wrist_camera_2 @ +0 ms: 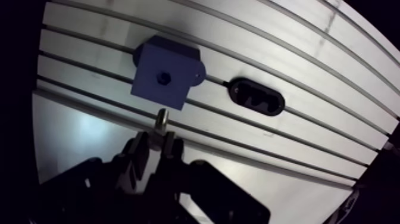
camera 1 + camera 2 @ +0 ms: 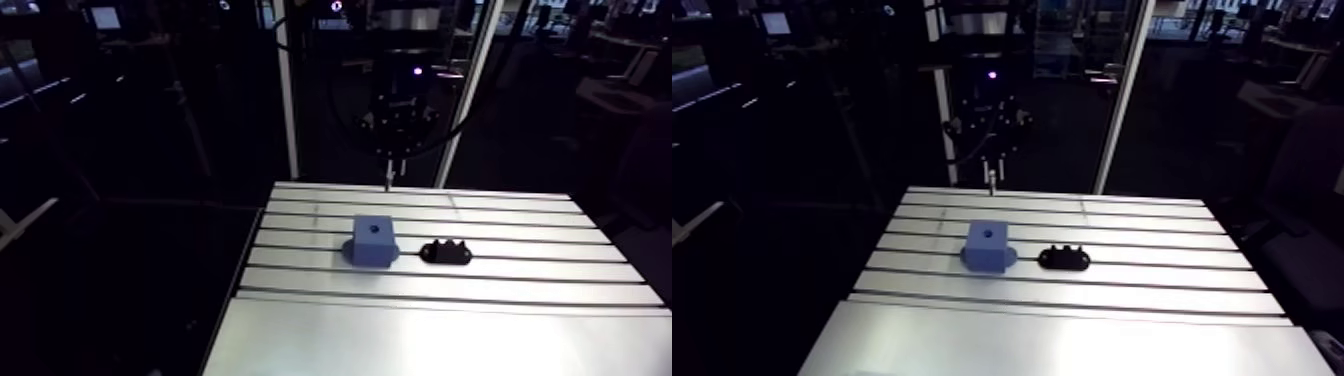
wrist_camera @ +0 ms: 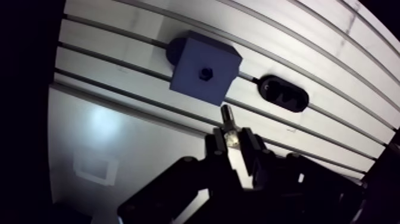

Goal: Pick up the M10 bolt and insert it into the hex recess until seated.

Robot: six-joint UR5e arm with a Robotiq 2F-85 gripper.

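My gripper (image 3: 233,139) is shut on the M10 bolt (image 3: 227,116), whose threaded shank sticks out past the fingertips. In the wrist view the blue block (image 3: 203,67) with its dark hex recess (image 3: 205,73) lies ahead of the bolt's tip, on the slotted table (image 3: 119,137). In the arm view the gripper (image 2: 389,172) hangs high over the table's far edge, behind the blue block (image 2: 372,240), with the bolt (image 2: 388,180) pointing down.
A black oval holder (image 2: 445,252) with raised bumps sits on the table just right of the blue block, seen also as the holder (image 3: 284,93) in the wrist view. Table slots run across the surface; the near part is smooth plate.
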